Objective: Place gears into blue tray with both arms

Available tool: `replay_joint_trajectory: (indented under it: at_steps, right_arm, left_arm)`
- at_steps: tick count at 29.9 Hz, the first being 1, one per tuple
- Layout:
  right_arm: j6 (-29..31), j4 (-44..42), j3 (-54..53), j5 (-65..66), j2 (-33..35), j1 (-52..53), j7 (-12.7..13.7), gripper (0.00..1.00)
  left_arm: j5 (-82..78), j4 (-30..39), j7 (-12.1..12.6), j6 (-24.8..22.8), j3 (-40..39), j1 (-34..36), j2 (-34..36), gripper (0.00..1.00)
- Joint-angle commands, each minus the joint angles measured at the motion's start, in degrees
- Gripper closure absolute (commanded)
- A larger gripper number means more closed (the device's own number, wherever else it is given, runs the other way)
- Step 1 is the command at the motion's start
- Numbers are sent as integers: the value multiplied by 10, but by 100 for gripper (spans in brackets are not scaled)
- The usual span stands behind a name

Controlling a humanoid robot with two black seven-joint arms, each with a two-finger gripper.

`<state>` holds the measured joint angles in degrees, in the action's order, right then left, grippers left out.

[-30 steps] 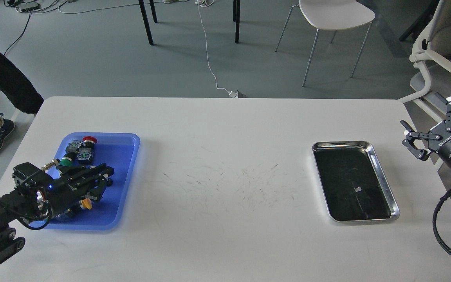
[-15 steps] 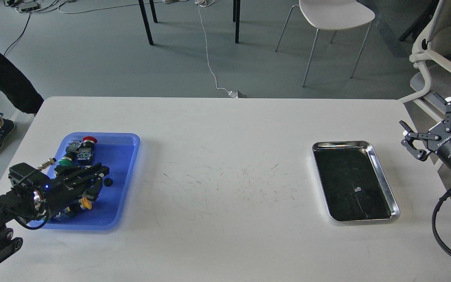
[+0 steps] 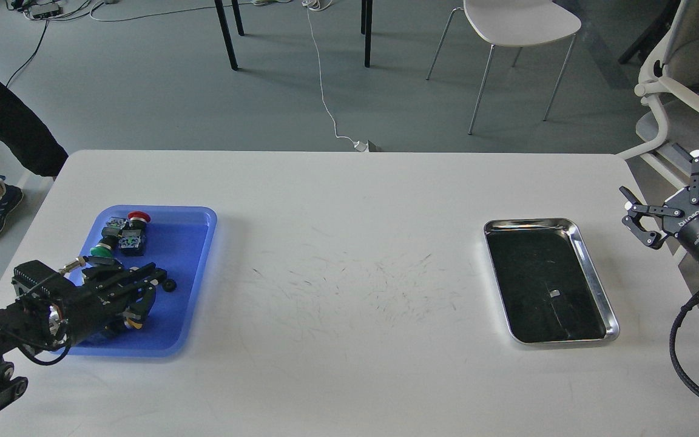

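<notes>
Inside the blue tray, a black gear is lying just beside the left end effector, whose fingers I cannot tell apart. Push-button switches are sitting near the tray's far end. Across the bench, the right end effector is hovering wide open beyond the steel tray.

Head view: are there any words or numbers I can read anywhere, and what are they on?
White lettering on the wrist of the right gripper: there, but too small and tilted to read.
Left gripper, blue tray, steel tray, table: no text visible.
</notes>
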<state>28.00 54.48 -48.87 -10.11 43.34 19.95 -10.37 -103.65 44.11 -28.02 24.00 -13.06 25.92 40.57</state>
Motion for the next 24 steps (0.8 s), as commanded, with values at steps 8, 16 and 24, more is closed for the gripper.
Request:
replay_joint_trajectory:
  at_steps: [8, 16, 24]
  right_arm:
    - [0, 1, 0, 0, 0, 0, 0, 6]
    - [0, 0, 0, 0, 1, 0, 0, 6]
    - [0, 1, 0, 0, 1, 0, 0, 5]
  left_arm:
    - [15, -6, 0, 2, 0, 8, -1, 87]
    - [18, -17, 0, 2, -1, 7, -4, 65]
    - [44, -17, 0, 4, -7, 9, -8, 34]
